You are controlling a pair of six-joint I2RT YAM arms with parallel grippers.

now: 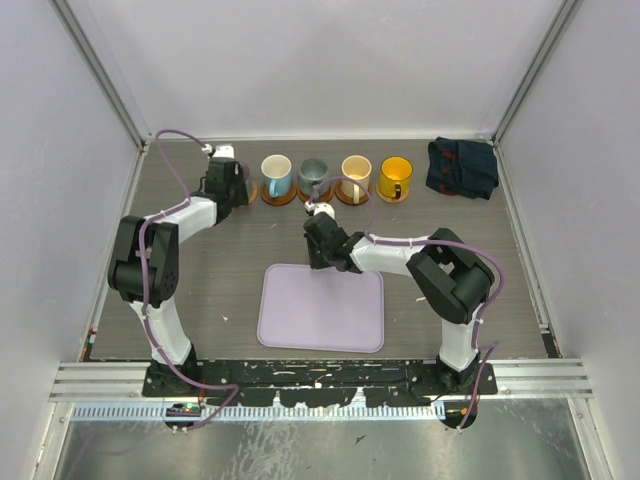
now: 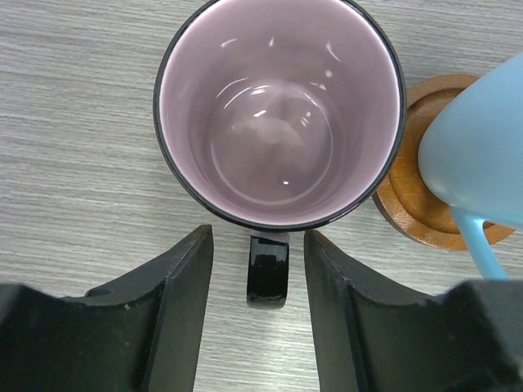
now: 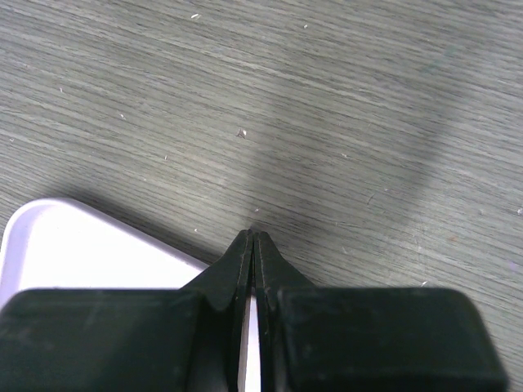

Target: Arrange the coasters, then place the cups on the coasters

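In the left wrist view the mauve cup (image 2: 278, 114) stands upright on the table, seen from above. Its dark handle (image 2: 268, 273) lies between the fingers of my left gripper (image 2: 258, 237), which is open with a gap on each side. Any coaster under it is hidden. Beside it the light blue cup (image 2: 482, 147) sits on a coaster (image 2: 417, 204). From the top, the light blue (image 1: 276, 175), grey-green (image 1: 313, 175), cream (image 1: 356, 170) and orange-yellow (image 1: 395, 176) cups stand in a row on coasters (image 1: 280, 198). My left gripper (image 1: 225, 180) covers the mauve cup there. My right gripper (image 3: 255, 235) is shut and empty.
A lavender tray (image 1: 320, 310) lies in the middle near the arms; its corner (image 3: 73, 245) shows beside the right gripper (image 1: 320, 258). A dark blue cloth (image 1: 462, 167) is bunched at the back right. Walls close in the table on three sides.
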